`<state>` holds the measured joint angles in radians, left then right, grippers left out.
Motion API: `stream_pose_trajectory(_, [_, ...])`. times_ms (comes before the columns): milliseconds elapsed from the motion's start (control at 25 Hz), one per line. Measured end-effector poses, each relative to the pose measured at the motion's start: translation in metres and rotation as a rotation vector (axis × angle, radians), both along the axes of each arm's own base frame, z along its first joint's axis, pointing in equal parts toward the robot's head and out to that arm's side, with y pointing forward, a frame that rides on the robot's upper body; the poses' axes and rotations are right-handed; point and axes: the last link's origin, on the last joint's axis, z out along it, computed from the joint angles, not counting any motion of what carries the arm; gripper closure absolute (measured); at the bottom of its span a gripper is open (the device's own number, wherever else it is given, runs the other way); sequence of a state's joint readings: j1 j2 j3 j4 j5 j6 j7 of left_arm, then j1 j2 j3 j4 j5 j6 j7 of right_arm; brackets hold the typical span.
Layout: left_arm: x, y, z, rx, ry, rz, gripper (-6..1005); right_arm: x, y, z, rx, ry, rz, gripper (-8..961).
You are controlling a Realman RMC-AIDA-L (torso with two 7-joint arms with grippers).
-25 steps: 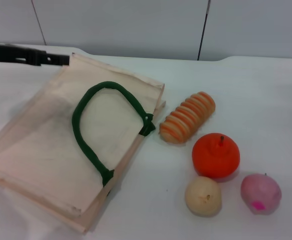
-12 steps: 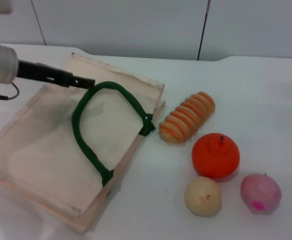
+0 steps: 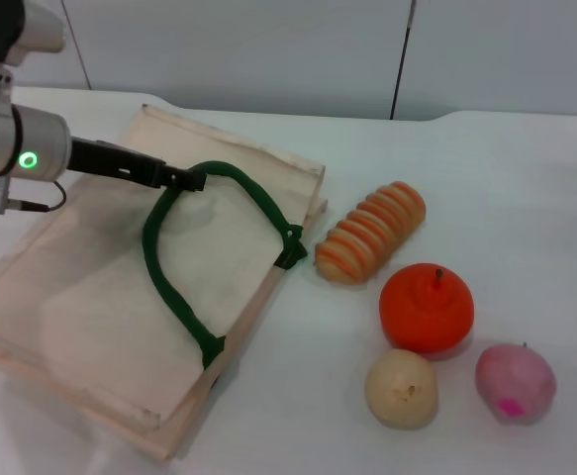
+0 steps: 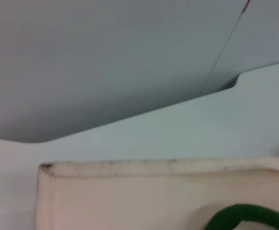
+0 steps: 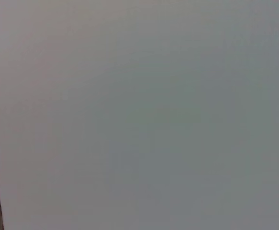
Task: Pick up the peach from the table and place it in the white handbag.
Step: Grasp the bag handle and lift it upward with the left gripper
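The peach point(image 3: 515, 383), pale pink with a magenta spot, lies on the white table at the front right. The white handbag point(image 3: 90, 297) lies flat on the left, its dark-green handle point(image 3: 169, 277) looped on top. My left gripper point(image 3: 194, 181) reaches in from the left above the bag, its tip at the top of the handle loop, far from the peach. The left wrist view shows the bag's far edge point(image 4: 153, 191) and a bit of the green handle point(image 4: 244, 218). My right gripper is out of view.
An orange-red round fruit point(image 3: 427, 308), a beige-yellow round fruit point(image 3: 401, 388) and a striped orange bread roll point(image 3: 370, 232) lie between the bag and the peach. A grey wall point(image 3: 268, 49) runs behind the table.
My left arm has moved right and forward over the bag, from its far left corner to the top of the green handle. The fruits and bag have not moved.
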<state>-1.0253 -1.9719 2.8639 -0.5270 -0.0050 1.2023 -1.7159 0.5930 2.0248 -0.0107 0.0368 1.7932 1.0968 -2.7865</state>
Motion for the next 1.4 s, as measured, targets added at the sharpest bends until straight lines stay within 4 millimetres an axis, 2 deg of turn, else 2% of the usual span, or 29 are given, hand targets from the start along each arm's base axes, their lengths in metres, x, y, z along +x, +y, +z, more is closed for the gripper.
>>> stream_pose_trajectory(600, [-0.006,0.004,-0.017,0.016,0.055,0.018,202,-0.001,0.001,0.000,0.000,0.001,0.002,98])
stream_pose_trajectory(760, [-0.008,0.005,-0.016,0.033,0.060,0.028,223,-0.001,0.001,0.000,0.000,0.001,0.002,100])
stream_pose_trajectory(1160, [-0.008,0.004,-0.019,0.031,0.063,0.031,688,0.000,0.000,0.000,0.000,0.001,0.000,104])
stream_pose_trajectory(1400, [-0.004,0.005,-0.021,0.029,0.051,0.024,791,0.002,-0.001,0.000,-0.001,0.001,-0.005,107])
